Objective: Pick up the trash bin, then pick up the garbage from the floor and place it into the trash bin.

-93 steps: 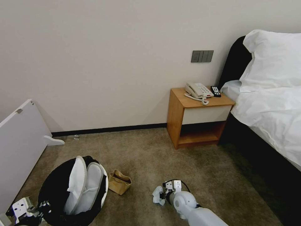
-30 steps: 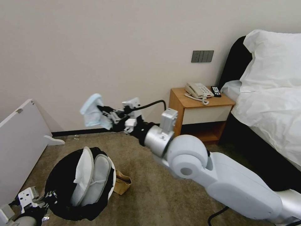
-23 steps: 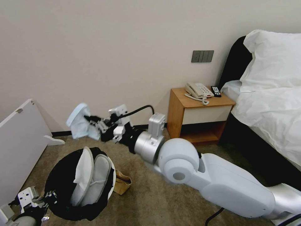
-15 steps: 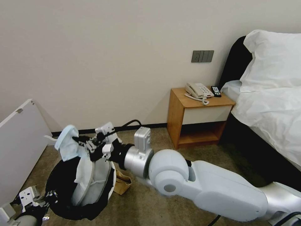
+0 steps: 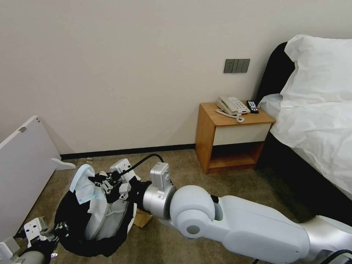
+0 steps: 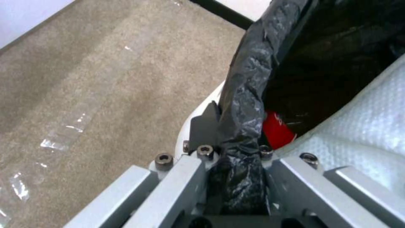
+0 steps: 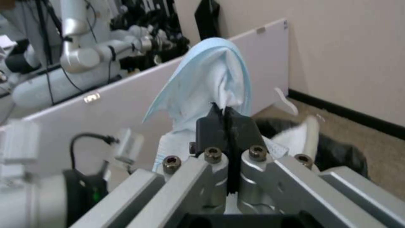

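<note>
- Head view: the right gripper (image 5: 98,182) reaches across to the bin (image 5: 69,223), which sits low on the robot's left over the carpet (image 5: 183,176). It holds a pale blue-white face mask just above the bin's far rim. Two slippers (image 5: 106,214) stand upright inside, leaning on the near-right wall and taking up much of the opening. A paper bag (image 5: 141,219) lies on the carpet just beside the bin, partly behind the arm. The left gripper (image 5: 47,234) is at the bin's lower-left edge.
- Left wrist view: the left gripper (image 6: 234,148) has its jaws pinched on the rim and the folded-over black liner (image 6: 249,95). A red can (image 6: 276,131) lies deep inside, next to a white slipper (image 6: 363,126). The hold looks firm, so I judge the bin should stay steady for the drop.
- Right wrist view: the right gripper (image 7: 227,125) has its jaws pressed together on a fold of the mask (image 7: 207,91), which stands up above the fingertips. The black liner (image 7: 337,152) and a slipper tip (image 7: 302,137) show just beyond.
- Doing it well: the free gap lies to the left of the slippers, so I would bring the mask over that dark opening and lower it below the rim before letting go. Being light, it could catch on a slipper top or drift out. Keep the bin level meanwhile.
</note>
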Available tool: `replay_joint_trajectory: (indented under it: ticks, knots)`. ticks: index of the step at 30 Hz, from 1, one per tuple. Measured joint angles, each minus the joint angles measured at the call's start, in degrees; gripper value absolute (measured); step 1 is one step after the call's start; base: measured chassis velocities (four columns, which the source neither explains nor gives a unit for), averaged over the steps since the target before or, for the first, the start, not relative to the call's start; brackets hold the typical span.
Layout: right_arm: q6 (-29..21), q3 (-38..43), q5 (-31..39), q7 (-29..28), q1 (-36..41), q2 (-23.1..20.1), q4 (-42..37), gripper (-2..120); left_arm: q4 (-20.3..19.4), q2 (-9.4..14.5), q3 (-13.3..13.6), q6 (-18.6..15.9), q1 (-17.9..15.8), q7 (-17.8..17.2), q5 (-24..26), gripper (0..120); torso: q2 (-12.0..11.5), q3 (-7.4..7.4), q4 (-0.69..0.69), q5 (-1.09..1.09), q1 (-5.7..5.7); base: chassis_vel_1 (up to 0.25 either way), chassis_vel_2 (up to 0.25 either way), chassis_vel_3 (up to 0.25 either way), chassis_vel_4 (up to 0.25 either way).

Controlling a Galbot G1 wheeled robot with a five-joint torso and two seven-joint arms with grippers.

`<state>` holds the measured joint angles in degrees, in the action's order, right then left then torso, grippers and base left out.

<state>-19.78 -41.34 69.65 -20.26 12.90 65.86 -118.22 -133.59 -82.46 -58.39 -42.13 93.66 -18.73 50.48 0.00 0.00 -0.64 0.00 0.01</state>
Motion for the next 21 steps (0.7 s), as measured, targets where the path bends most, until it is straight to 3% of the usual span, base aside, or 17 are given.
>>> replay_joint_trajectory:
  ticks: [21]
  knots:
    - [-0.06, -3.88, -2.93, -0.74, 2.82, 1.12, 4.3, 0, -0.16, -0.23, 0.3, 0.0, -0.02, 0.13, -0.07, 2, 0.0, 0.0, 0.0, 0.0, 0.0, 0.0, 0.0, 0.0, 0.0]
